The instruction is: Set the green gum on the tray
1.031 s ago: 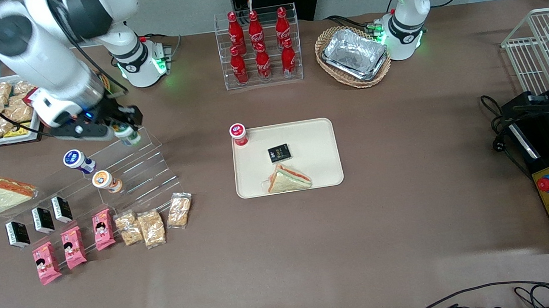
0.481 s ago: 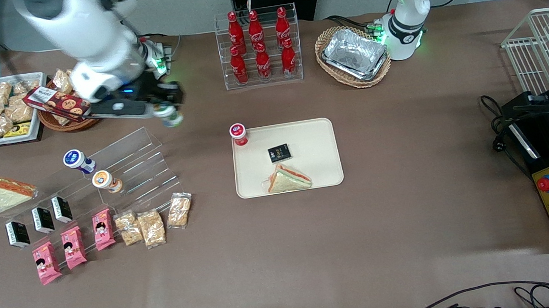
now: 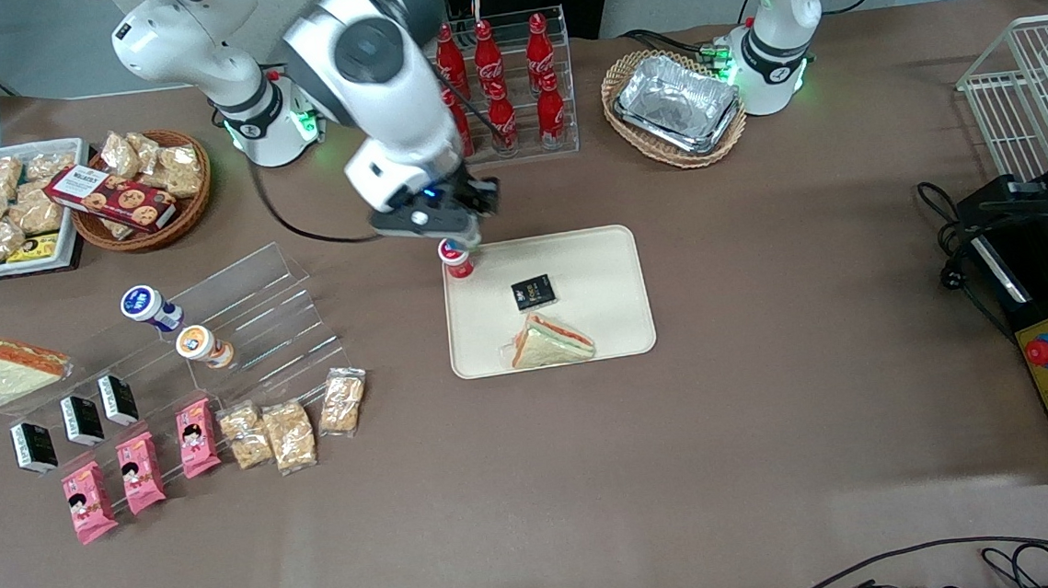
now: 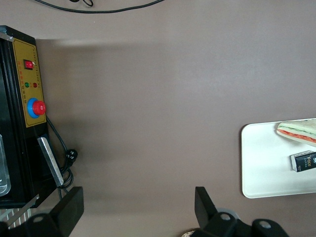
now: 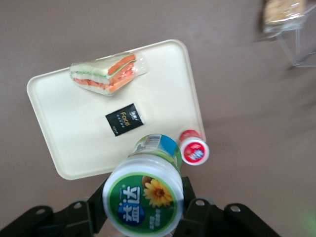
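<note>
End effector (image 3: 457, 228) of the right arm above the tray's (image 3: 614, 325) corner farthest from the front camera, toward the working arm's end of the worktop (image 3: 772, 406). The green gum (image 5: 145, 195) sits clamped between its fingers, lid toward the wrist camera, held above the tray rim. Red-lidded bottle (image 3: 455, 256) stands just beside it; black packet (image 3: 533, 292) and sandwich (image 3: 550, 341) lie on the tray
</note>
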You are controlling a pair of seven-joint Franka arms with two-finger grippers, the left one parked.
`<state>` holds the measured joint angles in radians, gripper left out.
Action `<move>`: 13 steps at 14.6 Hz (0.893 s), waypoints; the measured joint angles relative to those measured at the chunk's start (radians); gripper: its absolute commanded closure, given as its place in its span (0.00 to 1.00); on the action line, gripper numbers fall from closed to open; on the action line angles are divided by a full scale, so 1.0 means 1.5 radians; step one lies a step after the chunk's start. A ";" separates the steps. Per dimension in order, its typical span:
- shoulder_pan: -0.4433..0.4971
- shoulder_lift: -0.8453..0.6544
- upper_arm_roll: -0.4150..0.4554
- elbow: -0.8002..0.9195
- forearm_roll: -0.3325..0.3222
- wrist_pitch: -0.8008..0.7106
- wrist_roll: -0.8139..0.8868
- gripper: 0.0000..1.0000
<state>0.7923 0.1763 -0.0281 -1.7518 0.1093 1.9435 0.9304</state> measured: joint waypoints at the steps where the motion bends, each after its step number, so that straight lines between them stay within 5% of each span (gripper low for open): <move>1: 0.011 0.027 -0.001 -0.001 0.000 0.027 0.006 1.00; 13: 0.033 0.209 -0.006 -0.084 0.000 0.271 0.011 1.00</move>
<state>0.8415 0.4891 -0.0366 -1.8785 0.1093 2.3504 0.9472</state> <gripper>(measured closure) 0.414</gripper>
